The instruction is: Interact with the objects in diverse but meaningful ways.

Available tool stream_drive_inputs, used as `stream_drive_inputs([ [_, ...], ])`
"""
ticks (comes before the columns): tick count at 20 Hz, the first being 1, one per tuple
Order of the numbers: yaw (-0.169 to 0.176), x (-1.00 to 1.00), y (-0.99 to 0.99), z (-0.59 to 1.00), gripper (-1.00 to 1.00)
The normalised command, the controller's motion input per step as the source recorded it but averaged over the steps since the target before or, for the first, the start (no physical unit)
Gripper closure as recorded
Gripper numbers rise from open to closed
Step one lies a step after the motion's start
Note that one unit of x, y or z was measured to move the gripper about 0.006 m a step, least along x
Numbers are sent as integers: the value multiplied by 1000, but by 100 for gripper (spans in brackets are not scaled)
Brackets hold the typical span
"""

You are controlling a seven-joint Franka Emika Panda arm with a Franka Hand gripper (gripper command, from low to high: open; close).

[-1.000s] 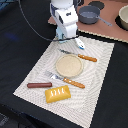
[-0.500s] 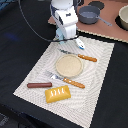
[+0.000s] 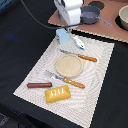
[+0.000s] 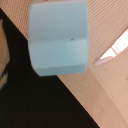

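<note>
Gripper (image 3: 65, 27) is positioned directly above the pale blue carton (image 3: 62, 36); finger state cannot be determined, as the fingers are not visible in either view. Carton stands at the far edge of the placemat (image 3: 100, 75), beside the white piece (image 3: 80, 43). Bread loaf (image 3: 58, 93) and sausage (image 3: 39, 85) lie at the near edge.

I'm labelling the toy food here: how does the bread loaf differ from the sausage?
The bread loaf is yellow-orange; the sausage is reddish-brown. The loaf is broad and blocky, while the sausage is thin and rod-like. The loaf bears pale score marks on top; the sausage looks plain. The loaf sits nearer the placemat's front edge, the sausage just behind it toward the exterior view's left. Both lie flat on the placemat, apart from each other.
</note>
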Motion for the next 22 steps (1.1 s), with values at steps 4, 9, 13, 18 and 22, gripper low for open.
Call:
stream_drive_inputs([
  [4,-132,830,-114,503,-100],
  [9,-231,630,-116,439,-100],
  [13,-245,584,-87,374,-100],
  [18,-204,612,-3,191,-100],
  [22,-156,676,44,0,-100],
])
